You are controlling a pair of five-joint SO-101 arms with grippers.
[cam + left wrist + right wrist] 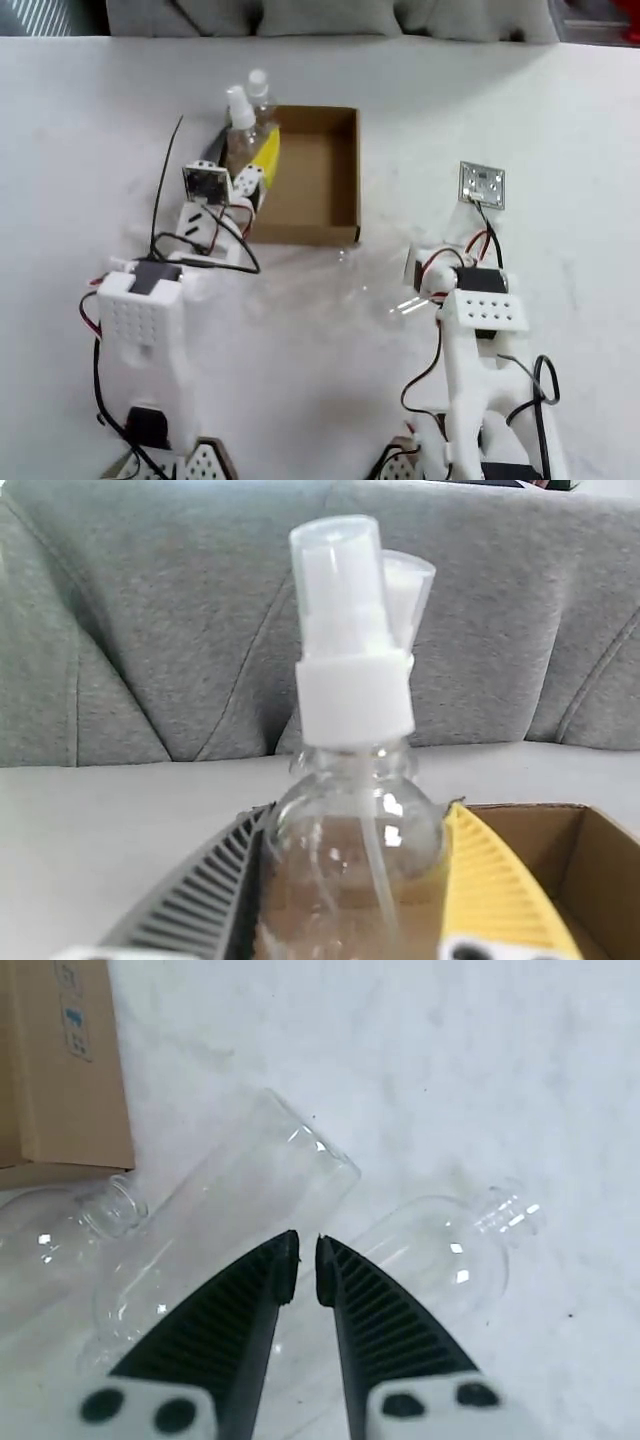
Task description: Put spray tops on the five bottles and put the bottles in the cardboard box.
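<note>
My left gripper (355,825) is shut on a clear bottle (350,850) fitted with a white spray top (345,640), held upright between its grey and yellow fingers at the left wall of the cardboard box (315,175). A second topped bottle (258,88) stands just behind it; I cannot tell whether it is inside the box. My right gripper (305,1260) is shut with nothing in it, just above three clear bottles lying without tops on the table: one (240,1200) under the fingertips, one (445,1245) beside it, one (60,1230) by the box corner.
The white table (520,110) stretches wide around the box. The right arm (480,310) stands in front of the box's right corner, the left arm's base (140,330) at front left. A grey sofa (150,630) lies behind the table.
</note>
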